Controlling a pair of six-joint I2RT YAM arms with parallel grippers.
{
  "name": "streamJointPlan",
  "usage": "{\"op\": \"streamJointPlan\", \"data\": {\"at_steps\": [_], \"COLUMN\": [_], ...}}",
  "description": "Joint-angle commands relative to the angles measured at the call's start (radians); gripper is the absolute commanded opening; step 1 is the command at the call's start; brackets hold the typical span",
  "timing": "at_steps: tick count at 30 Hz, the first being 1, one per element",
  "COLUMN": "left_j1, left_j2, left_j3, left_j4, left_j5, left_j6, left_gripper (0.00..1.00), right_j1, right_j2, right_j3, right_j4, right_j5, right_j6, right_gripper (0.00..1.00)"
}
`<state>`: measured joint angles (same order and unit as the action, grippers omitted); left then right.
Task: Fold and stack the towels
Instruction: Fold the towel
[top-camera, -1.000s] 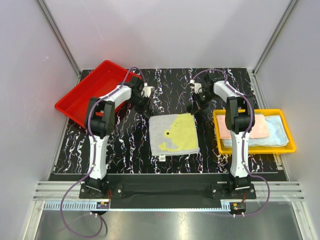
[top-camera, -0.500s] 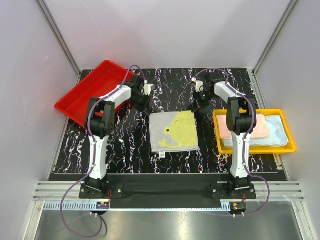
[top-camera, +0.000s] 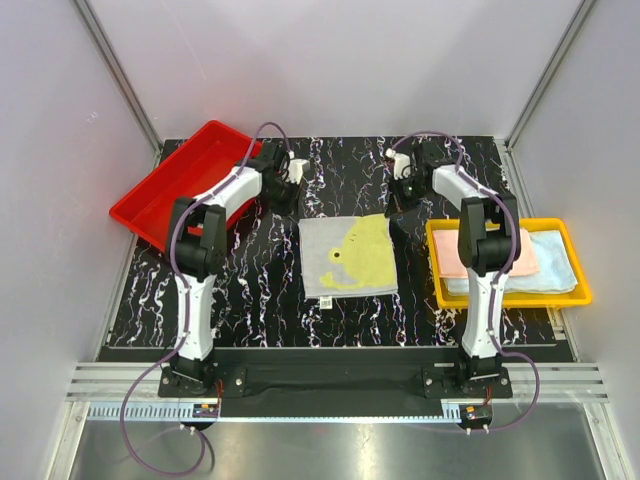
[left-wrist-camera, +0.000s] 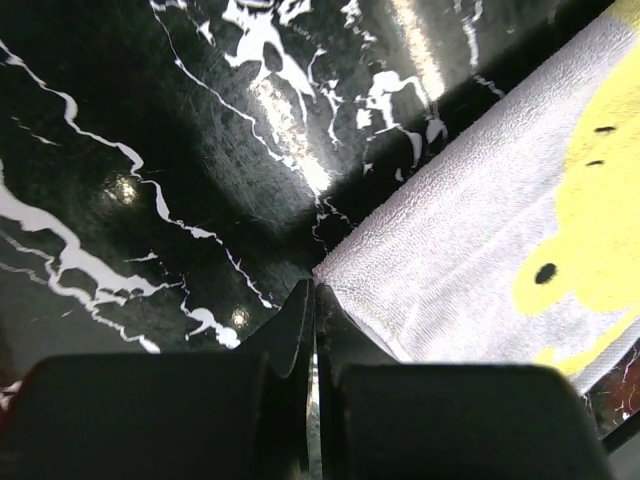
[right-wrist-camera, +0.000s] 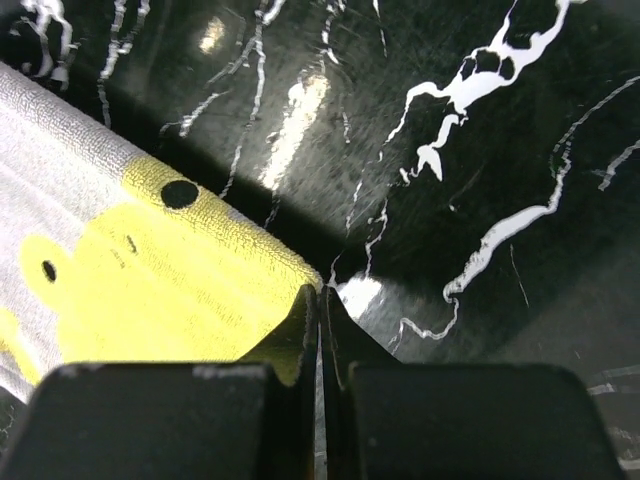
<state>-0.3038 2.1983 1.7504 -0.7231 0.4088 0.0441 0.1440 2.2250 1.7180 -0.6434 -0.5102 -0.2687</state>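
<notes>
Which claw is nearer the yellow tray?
Right. The right claw sits beside the yellow tray; the left claw is across the towel, nearer the red tray.

cut off: towel (left-wrist-camera: 480, 230) at wrist-view edges ; too small: its tag (top-camera: 325, 302) ; hidden: stacked towels (top-camera: 535, 262) partly, behind right arm (top-camera: 478, 295)

The left arm (top-camera: 195, 250) and the right arm (top-camera: 480, 240) rise from their bases, bend at the elbow and reach forward and inward. The left gripper (left-wrist-camera: 315, 292) points down, its jaws pressed together on the far left corner of the towel (left-wrist-camera: 470, 240). The right gripper (right-wrist-camera: 320, 297) mirrors it, jaws pinched tight on the far right corner. The two grippers sit level with each other, well apart.
</notes>
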Motion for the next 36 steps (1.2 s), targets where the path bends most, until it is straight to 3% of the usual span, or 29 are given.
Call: {"op": "streamJointPlan", "data": {"at_steps": [1,12,22,26,36], "left_j1": [0.002,-0.043,-0.101,-0.116,-0.188], "left_j2": [-0.11,-0.259,-0.434,-0.469,-0.581], "left_j3": [0.031,-0.078,-0.313,-0.388,-0.505], "left_j4": [-0.006,0.001,0.057,0.054,0.042], "left_j5": [-0.077,-0.143,-0.186,-0.134,-0.143], "left_j6": [0.036,0.059,0.039,0.011,-0.021], "left_gripper": [0.0,0.0,0.0,0.0,0.0], "right_j1": [-0.014,0.02,0.115,0.161,0.193], "right_j2": [-0.14,-0.366,-0.596,-0.694,-0.786], "right_j3": [-0.047,-0.285,-0.569,-0.667,-0.755], "right_j4": [0.122,0.255,0.332,0.378,0.301], "right_j5": [0.067,0.157,0.308,0.412,0.461], "right_j6": [-0.014,0.002,0.051,0.127,0.263], "right_gripper": [0.0,0.0,0.0,0.0,0.0]}}
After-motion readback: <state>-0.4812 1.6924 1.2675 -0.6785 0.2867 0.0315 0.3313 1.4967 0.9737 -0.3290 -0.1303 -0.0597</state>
